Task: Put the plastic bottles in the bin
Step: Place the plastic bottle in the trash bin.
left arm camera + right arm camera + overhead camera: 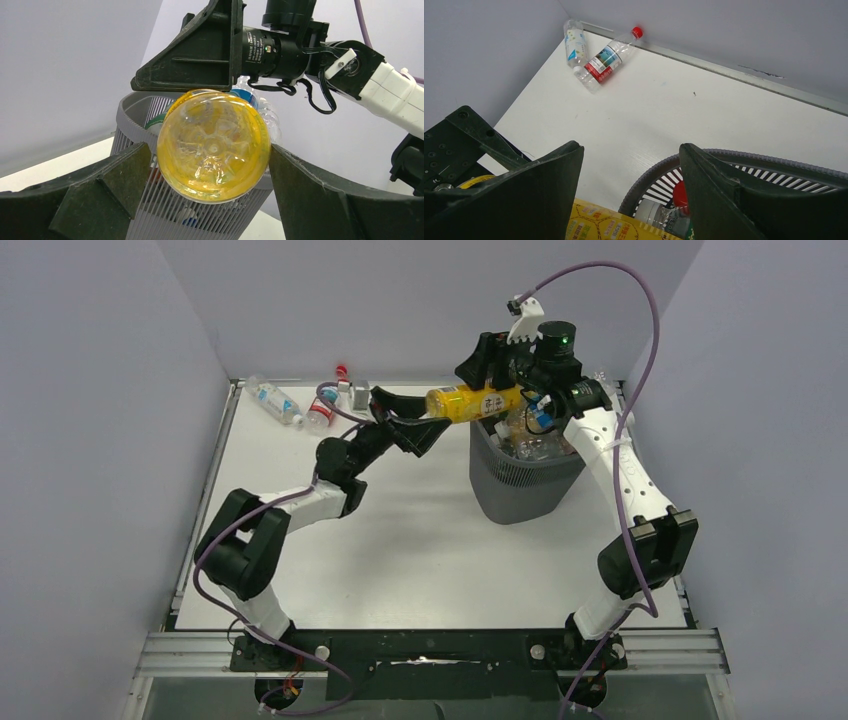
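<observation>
Grippers crowd the air over the bin (525,490), a dark grey mesh wastebasket standing on the white tabletop (400,560) right of centre and toward the far wall; the left gripper (210,152) is grasping a yellow bottle (470,402) by its base end, one finger on either side of the clear, ribbed bottom that fills the left wrist view; the bottle lies level in the air, its base out over the tabletop on the bin's left side, its other end extending above the rim and under the right arm's wrist; the right gripper (631,150) is partly closed, its fingers apart with tabletop and bin rim showing between them; it hangs just above the yellow bottle, which passes crosswise beneath both fingers, though whether they touch it cannot be told; inside the bin lie clear bottles (535,445), a red cap showing among them; two more lie on their sides in the far left corner of the tabletop, well apart from the bin; a blue-labelled bottle (574,42) is nearest the left wall, and a red-labelled bottle (606,61) with a red cap lies angled beside it, their lower ends touching.
</observation>
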`<state>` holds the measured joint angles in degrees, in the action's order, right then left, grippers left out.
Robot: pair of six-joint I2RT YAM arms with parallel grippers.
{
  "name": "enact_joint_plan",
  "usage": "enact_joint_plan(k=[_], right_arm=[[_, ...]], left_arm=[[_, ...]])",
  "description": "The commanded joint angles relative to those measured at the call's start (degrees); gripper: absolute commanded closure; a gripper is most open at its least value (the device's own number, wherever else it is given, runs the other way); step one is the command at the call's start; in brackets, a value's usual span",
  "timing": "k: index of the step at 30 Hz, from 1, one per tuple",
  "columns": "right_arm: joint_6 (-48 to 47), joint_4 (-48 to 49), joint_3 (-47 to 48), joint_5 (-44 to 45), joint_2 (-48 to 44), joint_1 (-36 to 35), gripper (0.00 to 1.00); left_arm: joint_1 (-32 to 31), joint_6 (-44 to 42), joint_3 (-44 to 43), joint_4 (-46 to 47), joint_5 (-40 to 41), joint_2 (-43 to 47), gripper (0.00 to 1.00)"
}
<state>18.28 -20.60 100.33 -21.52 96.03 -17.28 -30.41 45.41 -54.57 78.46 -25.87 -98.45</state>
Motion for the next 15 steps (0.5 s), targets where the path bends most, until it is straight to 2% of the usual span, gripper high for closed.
enact_joint_plan(k=[1, 15], right_arm=[[-0.01, -3.37, -1.84, -0.74, -1.35, 0.29, 0.3], [0.54, -2.8, -2.6, -1.7, -1.65, 0.41, 0.3]], left_arm=[[-1.11, 1.61, -0.8, 9.0, 5.48, -2.5, 0.11], [-2.71, 7.62, -6.09, 19.41, 13.79, -10.74, 0.11]])
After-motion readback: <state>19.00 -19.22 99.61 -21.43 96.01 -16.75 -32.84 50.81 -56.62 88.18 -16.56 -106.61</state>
